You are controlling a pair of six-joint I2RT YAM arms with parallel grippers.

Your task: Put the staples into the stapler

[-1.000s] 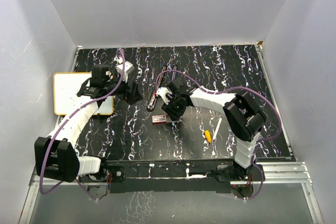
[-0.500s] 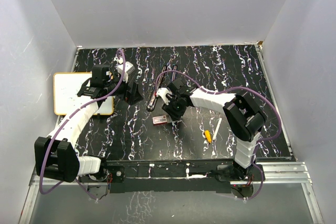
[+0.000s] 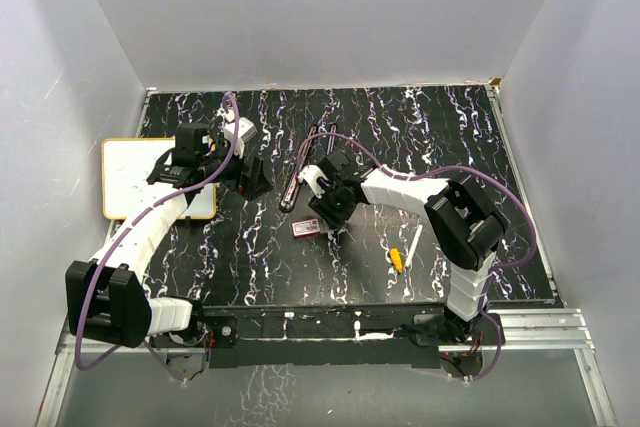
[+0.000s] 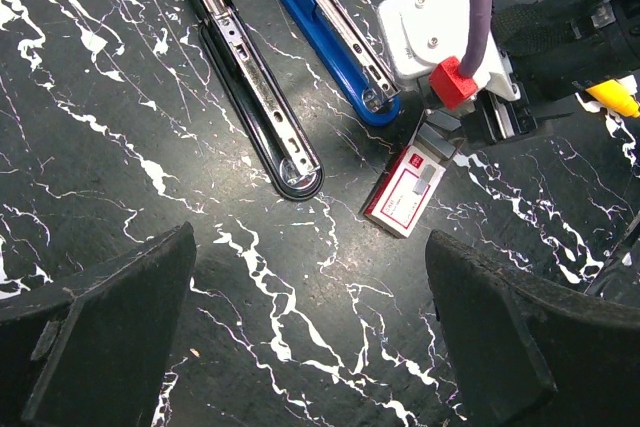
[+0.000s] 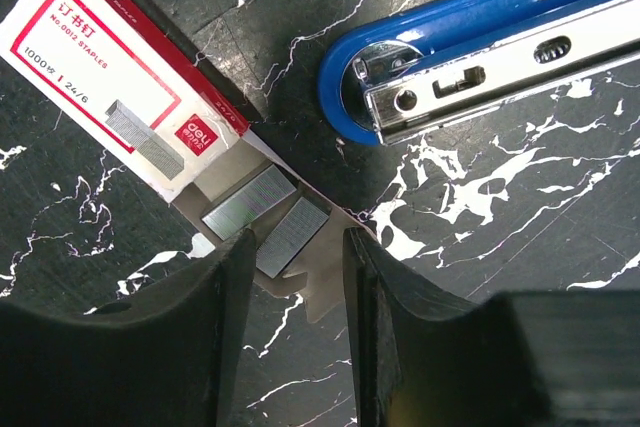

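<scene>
The staples are a red-and-white box (image 5: 120, 97) flat on the black marbled table, also seen as the box (image 4: 405, 190) and the box (image 3: 305, 228). Its tan tray (image 5: 335, 267) is pulled out, baring two silvery staple strips (image 5: 250, 202). My right gripper (image 5: 297, 277) hangs over the tray's end, open, its fingers on either side of one strip (image 5: 293, 235). A blue stapler (image 5: 480, 57) lies open, metal channel up, just beyond the box. A black stapler (image 4: 255, 97) lies beside the blue stapler (image 4: 330, 37). My left gripper (image 4: 315, 347) is open wide over bare table, short of the box.
A white stick and a yellow object lie to the right of the box. A whiteboard with a tan frame (image 3: 135, 172) sits at the table's left edge under my left arm. Grey walls close in the table on three sides.
</scene>
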